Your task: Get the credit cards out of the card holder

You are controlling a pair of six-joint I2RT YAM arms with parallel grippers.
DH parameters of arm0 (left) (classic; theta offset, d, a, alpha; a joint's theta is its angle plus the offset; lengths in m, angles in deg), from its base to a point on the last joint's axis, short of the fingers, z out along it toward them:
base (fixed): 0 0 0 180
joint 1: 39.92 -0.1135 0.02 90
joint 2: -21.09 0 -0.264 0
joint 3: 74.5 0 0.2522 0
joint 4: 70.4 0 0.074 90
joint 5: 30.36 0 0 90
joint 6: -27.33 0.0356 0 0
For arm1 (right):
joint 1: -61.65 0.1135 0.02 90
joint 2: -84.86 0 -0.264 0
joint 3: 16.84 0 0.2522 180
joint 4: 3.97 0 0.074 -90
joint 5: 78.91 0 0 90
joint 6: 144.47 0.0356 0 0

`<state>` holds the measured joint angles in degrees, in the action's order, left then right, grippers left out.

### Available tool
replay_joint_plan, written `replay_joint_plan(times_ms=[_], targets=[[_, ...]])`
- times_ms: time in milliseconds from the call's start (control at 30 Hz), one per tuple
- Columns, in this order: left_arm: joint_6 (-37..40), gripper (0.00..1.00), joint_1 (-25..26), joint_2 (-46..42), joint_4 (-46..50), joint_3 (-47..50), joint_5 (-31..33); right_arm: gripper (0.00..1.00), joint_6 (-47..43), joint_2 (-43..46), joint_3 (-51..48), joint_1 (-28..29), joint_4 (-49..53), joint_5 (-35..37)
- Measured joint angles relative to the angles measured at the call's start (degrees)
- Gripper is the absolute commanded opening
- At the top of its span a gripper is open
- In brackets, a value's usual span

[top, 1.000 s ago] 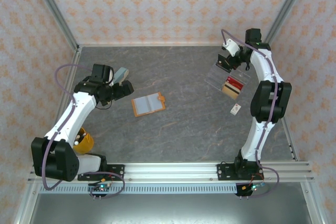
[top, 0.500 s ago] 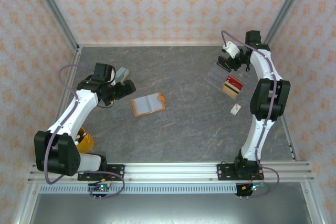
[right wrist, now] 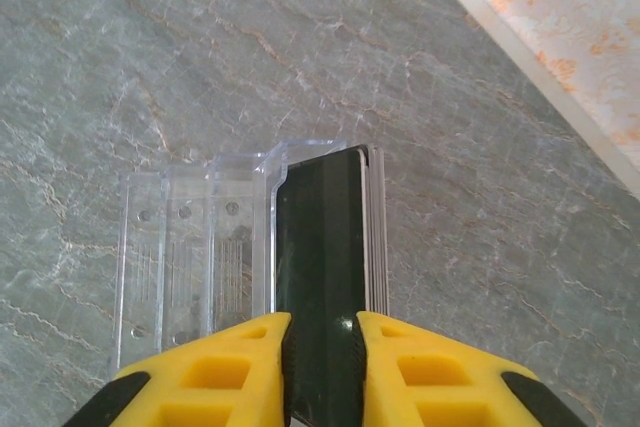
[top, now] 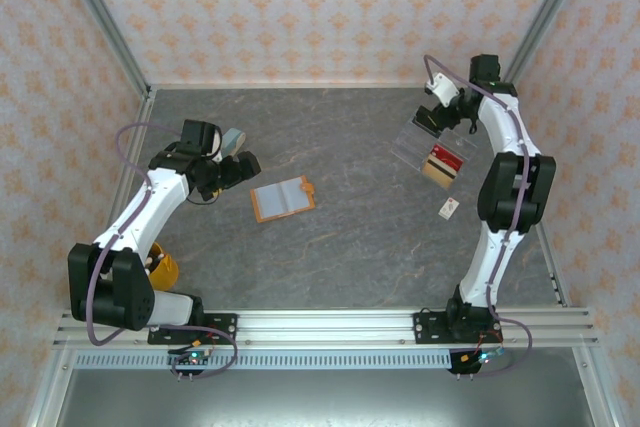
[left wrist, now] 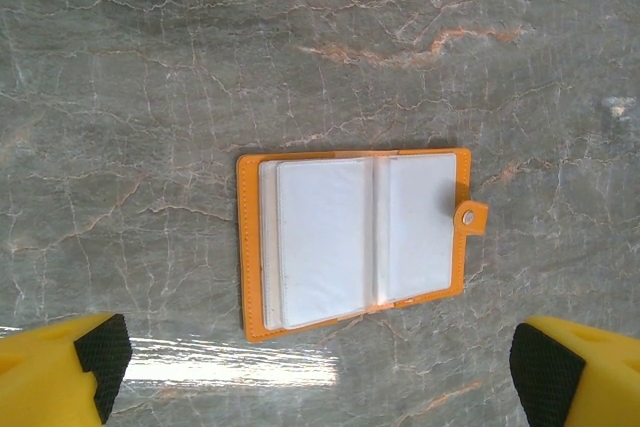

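I wouldn't call it done: card holder (left wrist: 350,242) isn't empty, credit cards (top: 445,161) still in. My left gripper (left wrist: 322,355) is wide open; right gripper (right wrist: 322,337) is at a stack of dark-faced cards, grip unclear.

Card wallet (top: 283,198): orange, book-like, lies open and flat, face up, near centre of top view. Pockets (left wrist: 320,242): pale greyish, see-through, look blank. Snap tab (left wrist: 470,215): sticks out at one side edge. Credit cards (top: 446,159): reddish face over tan one, lie flat far right, right at the clear plastic card holder.
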<state>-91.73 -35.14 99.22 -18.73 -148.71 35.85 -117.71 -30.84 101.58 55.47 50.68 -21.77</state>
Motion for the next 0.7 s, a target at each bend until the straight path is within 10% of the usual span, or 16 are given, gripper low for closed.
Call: replay_joint_plan(times_ms=[700], targets=[[-4.9, 0.82, 6.5, 2.3, -9.4, 8.2, -3.3, 0.32, 64.7, 16.6, -22.3, 13.9, -12.3, -4.8]])
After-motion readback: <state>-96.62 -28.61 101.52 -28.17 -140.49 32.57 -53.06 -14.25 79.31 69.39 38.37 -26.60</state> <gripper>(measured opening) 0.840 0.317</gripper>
